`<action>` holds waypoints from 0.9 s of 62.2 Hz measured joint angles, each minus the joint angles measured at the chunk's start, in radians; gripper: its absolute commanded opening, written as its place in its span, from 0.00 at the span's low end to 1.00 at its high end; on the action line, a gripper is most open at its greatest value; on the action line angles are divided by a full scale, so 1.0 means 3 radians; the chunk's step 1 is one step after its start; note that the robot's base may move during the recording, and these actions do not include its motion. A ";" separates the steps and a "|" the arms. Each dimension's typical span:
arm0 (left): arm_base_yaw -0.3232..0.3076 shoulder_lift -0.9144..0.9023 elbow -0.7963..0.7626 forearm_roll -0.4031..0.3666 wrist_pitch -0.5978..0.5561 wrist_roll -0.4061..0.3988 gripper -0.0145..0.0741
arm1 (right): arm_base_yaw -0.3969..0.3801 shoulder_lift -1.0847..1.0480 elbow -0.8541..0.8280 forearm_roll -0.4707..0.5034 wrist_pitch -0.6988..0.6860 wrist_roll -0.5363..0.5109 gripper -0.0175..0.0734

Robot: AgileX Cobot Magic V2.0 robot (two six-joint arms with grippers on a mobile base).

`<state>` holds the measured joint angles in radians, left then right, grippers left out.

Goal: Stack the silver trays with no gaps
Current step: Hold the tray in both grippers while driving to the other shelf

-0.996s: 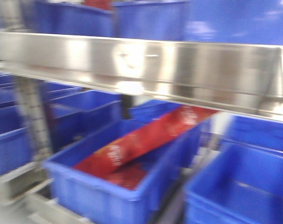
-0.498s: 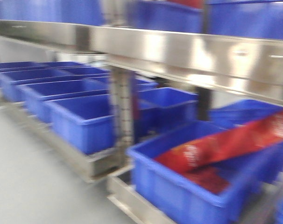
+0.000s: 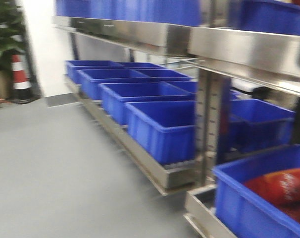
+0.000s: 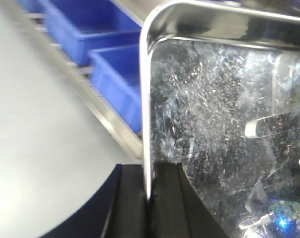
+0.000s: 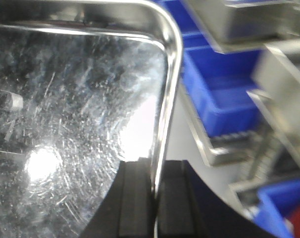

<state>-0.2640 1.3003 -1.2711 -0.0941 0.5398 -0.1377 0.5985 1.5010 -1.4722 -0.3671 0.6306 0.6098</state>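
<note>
A silver tray (image 4: pixel 224 114) fills the left wrist view, its scratched shiny bottom facing the camera. My left gripper (image 4: pixel 148 198) is shut on the tray's left rim, one black finger on each side of the thin edge. The same silver tray (image 5: pixel 71 109) fills the right wrist view, where my right gripper (image 5: pixel 156 193) is shut on its right rim. The tray hangs above the grey floor between both grippers. In the front view neither the tray nor any gripper shows.
A steel rack (image 3: pixel 209 44) with rows of blue bins (image 3: pixel 162 124) runs along the right. One near bin (image 3: pixel 249 203) holds red bags (image 3: pixel 283 186). Grey floor (image 3: pixel 56 163) lies to the left, with a traffic cone (image 3: pixel 20 74) and a plant (image 3: pixel 4 29) far left.
The front view has swung left: the bin with red bags slid from centre to the lower right, and open floor, the cone and the plant came into view.
</note>
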 measured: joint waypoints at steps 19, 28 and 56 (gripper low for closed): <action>0.0000 0.0000 0.0000 0.0000 0.0000 0.0000 0.15 | 0.0000 0.0000 0.0000 0.0000 0.0000 0.0000 0.12; 0.0000 0.0000 0.0000 0.0000 0.0000 0.0000 0.15 | 0.0000 0.0000 0.0000 0.0000 0.0000 0.0000 0.12; 0.0000 0.0000 0.0000 0.0000 0.0000 0.0000 0.15 | 0.0000 0.0000 0.0000 0.0000 -0.0020 0.0000 0.12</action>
<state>-0.2640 1.3003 -1.2711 -0.0941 0.5398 -0.1377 0.5985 1.5010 -1.4722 -0.3671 0.6246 0.6098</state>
